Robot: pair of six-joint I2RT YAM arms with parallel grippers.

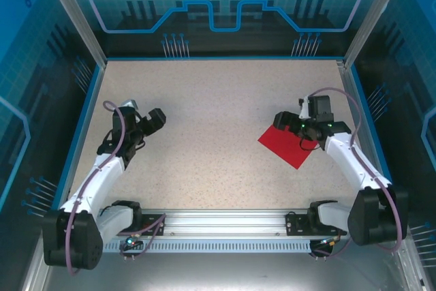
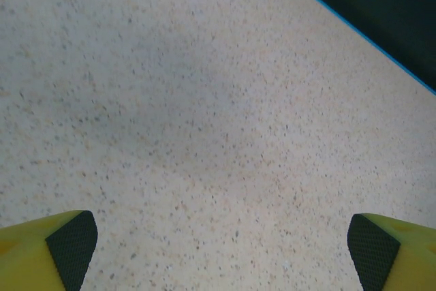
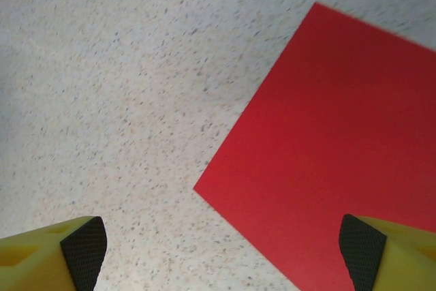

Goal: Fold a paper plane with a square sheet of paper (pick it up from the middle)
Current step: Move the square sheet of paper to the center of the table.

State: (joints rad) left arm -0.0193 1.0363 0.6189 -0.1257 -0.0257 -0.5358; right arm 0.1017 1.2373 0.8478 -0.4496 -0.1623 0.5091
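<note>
We look down on a speckled beige counter [image 1: 218, 100] with a blue rim [image 1: 80, 124]. It is boxed in on the left, the far side and the right by blue panels [image 1: 218, 5] printed with circuit-like lines. An aluminium rail [image 1: 218, 221] runs along the near edge and carries both arm bases. On the right half of the counter lies the square sheet of paper [image 1: 285, 146], bright red and flat, turned so its corners point like a diamond.

The left arm [image 1: 102, 168] rises from the near left corner and bends inward at the wrist. The left tool [image 1: 155, 120] hangs over the left part of the counter, well apart from the sheet. In its wrist view the fingers [image 2: 68, 250] are spread wide, with plain speckled surface between them.

The right arm [image 1: 347, 161] leans in from the near right corner, and the right tool [image 1: 286, 122] sits over the sheet's far corner. In its wrist view we find the pads [image 3: 85, 250] standing wide apart: the left one is over counter, and the right one has red paper around it. We cannot tell whether that tool touches the paper.
</note>
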